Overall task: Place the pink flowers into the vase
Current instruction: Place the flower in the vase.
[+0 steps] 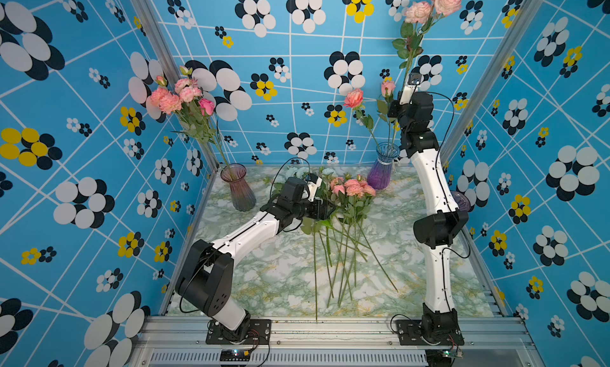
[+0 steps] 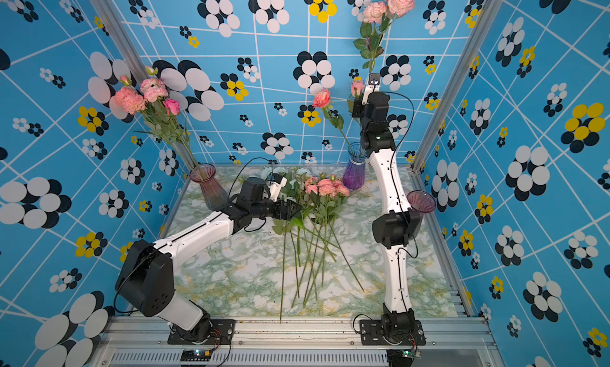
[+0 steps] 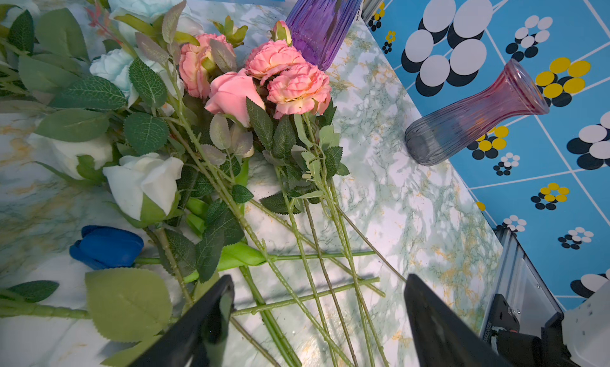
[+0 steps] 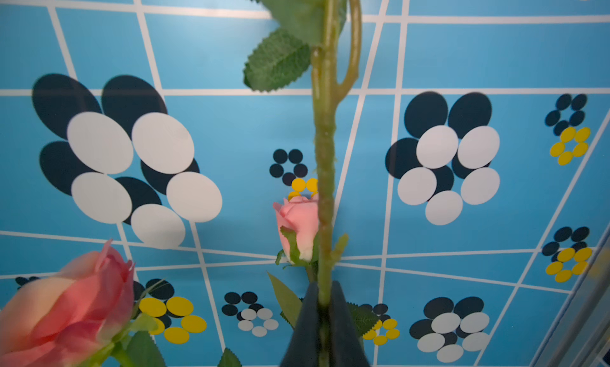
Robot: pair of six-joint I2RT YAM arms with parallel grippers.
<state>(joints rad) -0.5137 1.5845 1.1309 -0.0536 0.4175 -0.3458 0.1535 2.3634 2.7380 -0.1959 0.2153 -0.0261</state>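
As the marbled table (image 1: pixel 264 282) bore the loose stock, entries ran as follows.

Pink flowers (image 1: pixel 353 187): a cluster of roses and ruffled carnations lay flat mid-table, heads toward the back wall and stems fanned toward the front edge. They were mixed on one side with white and pale blue flowers (image 3: pixel 145 180) and a dark blue tulip (image 3: pixel 105 246).

Left gripper (image 3: pixel 318 279): it sat low over the stems of that pile, jaws wide apart and gripping nothing.

Purple vase (image 1: pixel 383 170): it stood upright at the back right with two pink roses (image 1: pixel 354 98) in it.

Right gripper (image 4: pixel 324 286): it was raised high above the purple vase, jaws clamped on the pink carnation stem (image 4: pixel 325 150). That stem stood upright, with two pink heads at its top in both top views.

Pink-grey vase (image 1: pixel 238 187): it stood upright at the back left, holding a leaning pink bunch (image 1: pixel 178 98).

Third vase (image 2: pixel 421 202): it stood upright by the right wall, partly hidden behind the right arm in both top views.
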